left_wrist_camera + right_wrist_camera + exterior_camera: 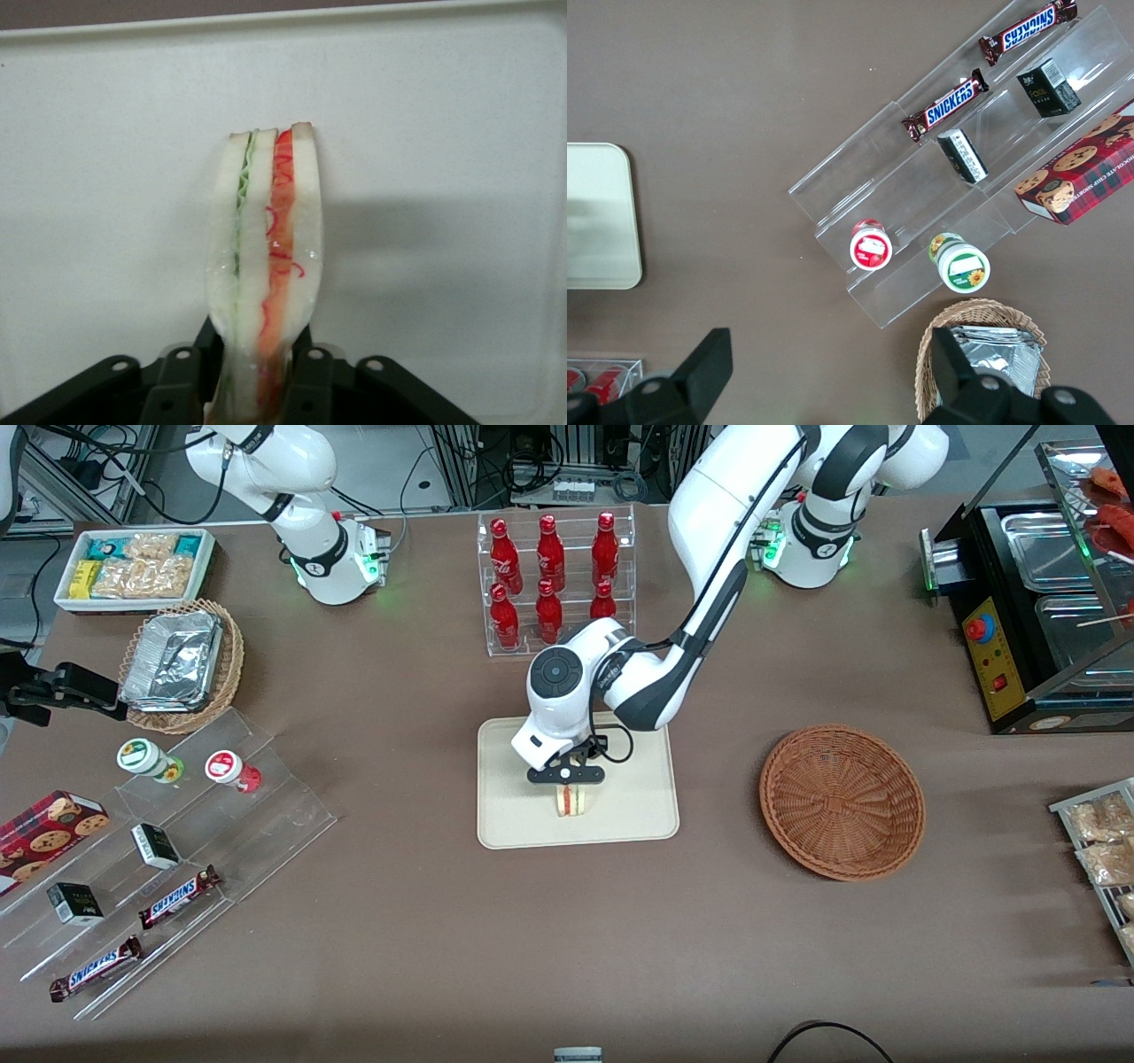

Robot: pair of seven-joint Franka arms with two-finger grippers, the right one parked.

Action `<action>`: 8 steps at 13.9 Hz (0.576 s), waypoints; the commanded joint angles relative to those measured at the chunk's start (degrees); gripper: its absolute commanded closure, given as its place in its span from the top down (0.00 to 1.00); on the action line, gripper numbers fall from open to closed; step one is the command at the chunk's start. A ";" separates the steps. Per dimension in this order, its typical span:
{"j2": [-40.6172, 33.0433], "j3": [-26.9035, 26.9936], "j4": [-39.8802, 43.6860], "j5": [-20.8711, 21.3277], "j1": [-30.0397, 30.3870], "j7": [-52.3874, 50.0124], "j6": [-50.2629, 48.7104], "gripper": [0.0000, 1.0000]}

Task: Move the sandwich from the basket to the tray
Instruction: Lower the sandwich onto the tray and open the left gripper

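Basket: we see the basket (842, 802) sitting bare on the table (425, 930), toward the working arm's end, well apart from the tray; nothing lies in it, so we judge the pick-up done.
Sandwich: the sandwich (571, 800) is at the tray, near the middle of the tray, standing on end with its red and green stripes showing; in the wrist view the sandwich (266, 266) stands before the tray's pale floor.
Tray: the tray (638, 815) lies mid-table, in front of the bottle rack (554, 580).
Gripper: our gripper (568, 779) is directly above the sandwich, its fingers (306, 367) pinched on the bread from both sides.
Contact: we cannot tell whether the sandwich's lower end already touches the tray or hangs just above it.
Done: carry from basket to tray, by our judgement.
Left: let go, and lift the gripper clear.
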 commanded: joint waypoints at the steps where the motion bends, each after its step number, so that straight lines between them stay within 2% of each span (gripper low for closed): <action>1: -2.08 0.82 1.21 -0.71 -0.11 -0.86 -3.46 1.00; 3: -4.71 0.99 1.21 -0.71 0.15 -0.86 -5.91 1.00; 8: -13.67 0.91 1.12 -0.89 5.86 -1.48 -15.05 1.00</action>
